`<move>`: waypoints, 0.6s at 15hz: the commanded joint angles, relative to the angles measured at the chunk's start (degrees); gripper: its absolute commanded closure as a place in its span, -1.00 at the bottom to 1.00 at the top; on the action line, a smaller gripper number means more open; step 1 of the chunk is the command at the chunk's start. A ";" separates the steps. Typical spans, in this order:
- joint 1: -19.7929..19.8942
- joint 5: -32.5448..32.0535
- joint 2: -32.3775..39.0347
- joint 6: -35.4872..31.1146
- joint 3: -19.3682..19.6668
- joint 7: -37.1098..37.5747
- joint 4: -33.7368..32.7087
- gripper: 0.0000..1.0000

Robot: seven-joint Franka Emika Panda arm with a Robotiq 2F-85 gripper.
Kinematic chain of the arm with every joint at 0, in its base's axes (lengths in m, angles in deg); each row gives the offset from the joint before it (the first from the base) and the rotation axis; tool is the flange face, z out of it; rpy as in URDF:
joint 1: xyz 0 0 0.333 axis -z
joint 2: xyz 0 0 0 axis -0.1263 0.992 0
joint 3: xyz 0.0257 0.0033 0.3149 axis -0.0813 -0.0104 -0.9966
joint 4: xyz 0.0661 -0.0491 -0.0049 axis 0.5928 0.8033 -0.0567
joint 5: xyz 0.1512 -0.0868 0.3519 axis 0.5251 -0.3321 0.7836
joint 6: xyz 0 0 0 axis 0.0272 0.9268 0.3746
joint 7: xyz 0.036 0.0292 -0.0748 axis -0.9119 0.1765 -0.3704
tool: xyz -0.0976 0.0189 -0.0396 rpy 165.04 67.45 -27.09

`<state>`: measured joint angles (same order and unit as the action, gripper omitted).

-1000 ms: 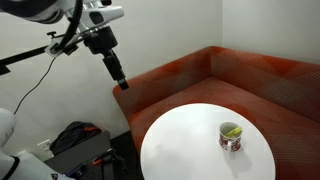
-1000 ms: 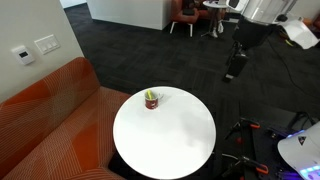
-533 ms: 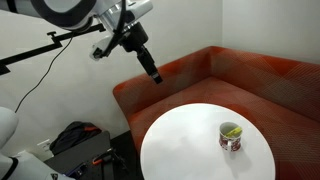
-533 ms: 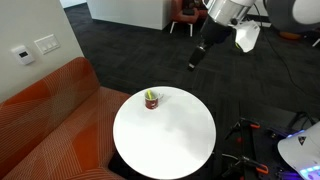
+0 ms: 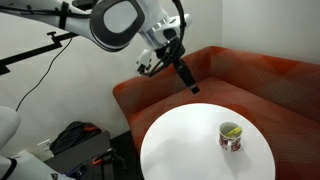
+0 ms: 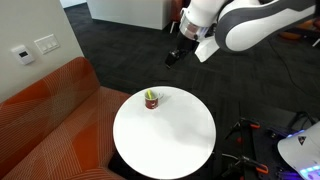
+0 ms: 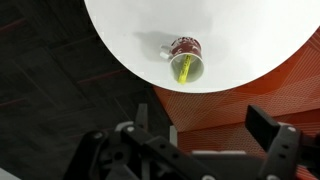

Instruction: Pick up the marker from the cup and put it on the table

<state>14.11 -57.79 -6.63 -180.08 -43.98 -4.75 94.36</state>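
We see a red-brown corner sofa (image 5: 255,72) wrapping round one side of the scene, with dark carpet (image 6: 120,45) on the open side. In front of the sofa stands the round white table (image 5: 180,140), and its smooth top fills the upper part of the wrist view (image 7: 120,40) as well. The arm (image 6: 250,20) reaches in from above, high over the floor and off the table in both exterior views.

At its end the gripper (image 5: 193,88) hangs in the air just beyond the table's edge and well apart from the cup. From the opposite side the gripper (image 6: 171,58) shows against the carpet, above and behind the table. In the wrist view the fingers (image 7: 275,135) appear at the bottom of the frame. They look spread apart with nothing between them, though dark housing crowds that part of the picture.

The cup (image 5: 231,137), white with dark red patterning, stands upright on the table near the rim on the sofa side. We also find it in an exterior view (image 6: 152,100) and in the wrist view (image 7: 186,60). The yellow-green marker (image 7: 184,70) sits inside the cup, leaning across its opening, with its tip just showing over the rim (image 5: 231,130).
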 commanded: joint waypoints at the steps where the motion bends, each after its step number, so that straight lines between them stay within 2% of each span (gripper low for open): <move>1: -0.92 -3.64 7.64 -0.91 1.86 6.86 -5.56 -1.00; 3: -1.88 -3.63 10.92 -0.55 3.23 8.48 -7.44 -1.00; 4: -2.24 -2.04 7.42 -0.17 3.46 5.40 -4.34 -1.00; 9: -2.95 -1.82 10.89 -0.23 4.54 6.03 -6.83 -1.00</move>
<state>13.21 -60.34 4.28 -180.34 -41.58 1.90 87.57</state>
